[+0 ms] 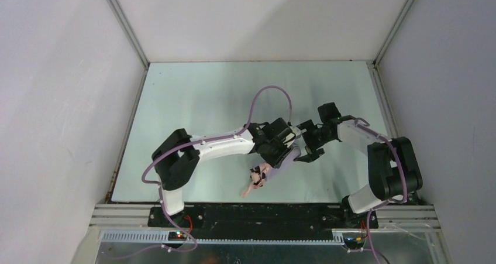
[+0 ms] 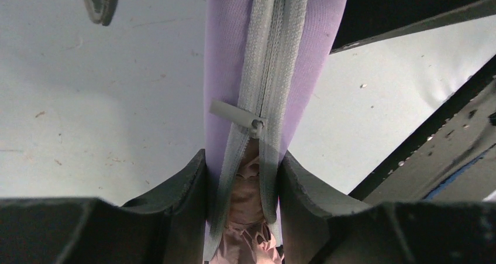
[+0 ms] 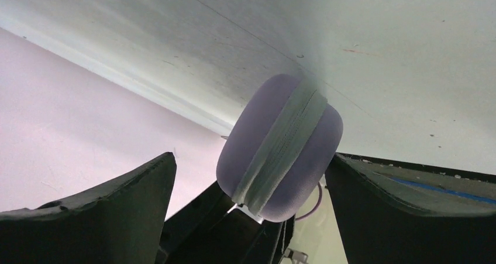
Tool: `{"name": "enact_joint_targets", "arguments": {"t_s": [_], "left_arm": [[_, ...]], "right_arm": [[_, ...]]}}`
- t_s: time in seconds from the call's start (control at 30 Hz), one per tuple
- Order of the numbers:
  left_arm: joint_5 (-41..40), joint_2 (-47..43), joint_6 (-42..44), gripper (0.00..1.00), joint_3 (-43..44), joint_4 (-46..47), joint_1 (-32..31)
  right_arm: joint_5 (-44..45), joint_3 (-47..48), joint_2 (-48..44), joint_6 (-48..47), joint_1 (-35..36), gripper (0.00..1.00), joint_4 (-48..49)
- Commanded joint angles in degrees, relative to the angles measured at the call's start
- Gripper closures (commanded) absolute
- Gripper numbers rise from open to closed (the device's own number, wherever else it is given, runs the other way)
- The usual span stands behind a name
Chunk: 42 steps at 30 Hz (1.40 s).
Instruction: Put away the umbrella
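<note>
Left gripper (image 2: 243, 179) clamping lilac case (image 2: 228, 53), umbrella (image 1: 257, 179) protruding diagonally near-left, right gripper (image 3: 250, 158) spread apart

You will find the lilac case (image 2: 231, 47) has a smooth, matt skin with a fine cloth-like grain. Its zipper tape (image 2: 270, 53) is grey woven fabric, and the zipper pull (image 2: 229, 112) is flat, matt grey. The umbrella (image 2: 243, 214) shows as thin, crumpled pink cloth. The left fingers (image 2: 175, 202) are matt black, roughened along their edges. Your worktop (image 2: 88, 100) is pale, matt and lightly scuffed. The arm shells (image 1: 225, 147) look like glossy white plastic.
</note>
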Motion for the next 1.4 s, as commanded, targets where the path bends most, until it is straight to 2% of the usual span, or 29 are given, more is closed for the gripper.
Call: {"name": "enact_joint_targets", "arguments": {"t_s": [0.0,0.07,0.17,0.23,0.27,0.37,0.4,0.43,0.5,0.57,0.63,0.77,0.9,1.03,1.2,1.3,1.37], "left_arm": [[-5.3,-5.2,2.5,0.68,-2.0,5.5,-2.2],[-5.8,-5.8,2.6,0.68,-2.8,6.8,-2.7],[-7.5,-6.1,2.6,0.65,-2.7,7.8,-2.8],[-7.2,-6.0,2.6,0.59,-2.3,8.1,-2.8],[-6.9,-6.2,2.7,0.55,-2.1,8.2,-2.8],[-6.6,-7.4,1.7,0.45,-2.0,8.0,-2.8],[-6.6,-8.3,1.6,0.37,-2.0,7.8,-2.8],[-6.7,-8.9,1.2,0.28,-2.1,7.5,-2.7],[-7.0,-10.8,0.4,0.14,-2.3,6.8,-2.6],[-6.8,-14.4,-1.1,0.06,-2.8,6.3,-1.7],[-3.9,-17.7,-3.2,0.03,-3.9,6.2,-0.1],[1.9,-25.3,-7.7,0.02,-8.6,6.6,5.0],[4.5,-32.2,-10.4,0.04,-17.2,6.1,8.7],[2.4,-36.4,-11.3,0.04,-23.1,6.8,10.4],[0.8,-39.5,-13.3,0.05,-26.2,7.1,14.9],[1.2,-41.8,-13.5,0.05,-27.3,8.0,18.2],[1.3,-42.2,-13.1,0.05,-26.8,7.3,19.6]], "right_arm": [[-4.0,2.0,3.4,0.9,1.1,0.02,-1.8],[-3.0,1.9,5.0,-2.1,1.2,0.06,-4.7],[-1.8,1.6,7.3,-5.3,1.2,0.21,-7.1],[-2.3,1.4,8.7,-6.6,1.4,0.37,-6.9],[-2.5,1.3,9.0,-7.4,1.4,0.48,-6.6],[-2.2,1.5,8.7,-8.5,1.4,0.61,-5.4],[-1.8,1.8,8.0,-8.9,1.3,0.68,-5.1],[-0.9,2.0,6.1,-9.0,1.4,0.7,-4.4],[0.7,2.8,3.2,-9.2,1.5,0.71,-3.7],[1.9,4.2,0.9,-10.5,1.7,0.73,-2.9],[3.5,7.1,-0.8,-13.9,2.3,0.73,-2.4],[7.1,11.6,-3.0,-19.7,4.4,0.74,-2.8],[10.4,13.4,-5.8,-25.4,6.9,0.78,-0.1],[18.9,14.0,-11.3,-32.9,11.4,0.75,3.0],[32.9,17.2,-18.1,-43.2,18.8,0.73,5.2],[36.5,19.1,-20.5,-47.9,19.8,0.74,9.0],[38.0,21.8,-21.0,-49.7,19.9,0.78,10.6]]}}
